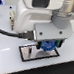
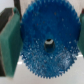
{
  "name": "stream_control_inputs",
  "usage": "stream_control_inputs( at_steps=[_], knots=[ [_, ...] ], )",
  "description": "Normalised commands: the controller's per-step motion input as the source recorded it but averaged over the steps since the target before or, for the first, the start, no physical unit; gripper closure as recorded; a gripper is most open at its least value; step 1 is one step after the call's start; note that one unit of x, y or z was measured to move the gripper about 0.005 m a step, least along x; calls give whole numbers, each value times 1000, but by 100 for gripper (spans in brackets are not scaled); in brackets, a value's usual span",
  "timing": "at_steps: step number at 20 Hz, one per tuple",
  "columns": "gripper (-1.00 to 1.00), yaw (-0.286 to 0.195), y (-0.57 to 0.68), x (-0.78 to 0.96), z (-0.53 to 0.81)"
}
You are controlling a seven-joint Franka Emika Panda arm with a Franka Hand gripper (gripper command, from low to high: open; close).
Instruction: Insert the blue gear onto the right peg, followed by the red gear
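claw [image 1: 48, 46] clamping blue gear [image 2: 46, 42] over plate [image 1: 28, 54]; peg seemingly entering centre hole, needing level, gentle lowering.

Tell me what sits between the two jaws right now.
The blue gear fills the stretch between the jaws, which stand on either side of its rim. The wrist view shows this plainly; the exterior view shows the gear under the gripper.
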Motion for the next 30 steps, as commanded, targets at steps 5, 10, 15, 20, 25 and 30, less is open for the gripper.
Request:
stream_control_inputs(
  at_steps=[5, 10, 15, 20, 25, 30],
  knots=[
    [100, 0, -28, 26, -284],
    [100, 0, 11, 20, -242],
    [100, 0, 39, 33, -141],
    [-100, 0, 170, -30, 234],
    [-100, 0, 182, -173, 586],
    [-100, 0, 186, -254, 471]
  ],
)
